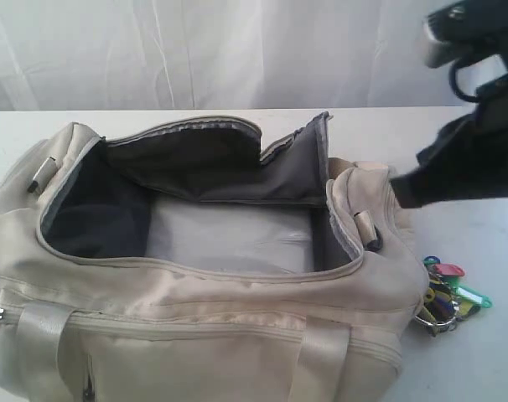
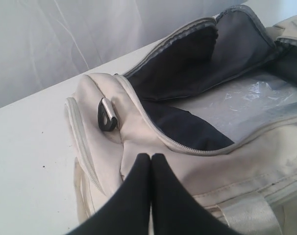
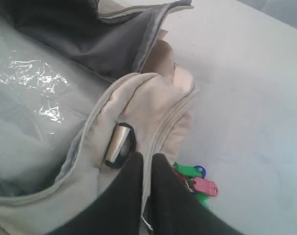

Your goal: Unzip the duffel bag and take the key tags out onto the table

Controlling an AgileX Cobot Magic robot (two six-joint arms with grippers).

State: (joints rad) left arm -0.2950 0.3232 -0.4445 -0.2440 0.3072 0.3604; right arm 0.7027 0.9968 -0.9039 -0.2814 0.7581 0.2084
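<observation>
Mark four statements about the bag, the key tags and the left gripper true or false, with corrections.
1. The duffel bag is unzipped, its top flap folded back. True.
2. The key tags lie inside the bag. False: they lie on the table, beside the bag's end.
3. The left gripper is wide open. False: it is shut, its fingers pressed together.
4. Some clear plastic shows inside the bag. True.

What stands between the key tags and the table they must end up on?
Nothing visible does. The key tags already lie on the table, outside the duffel bag, beside its end on the right of the exterior view. The bag's top is unzipped, and no tags show inside it.
</observation>
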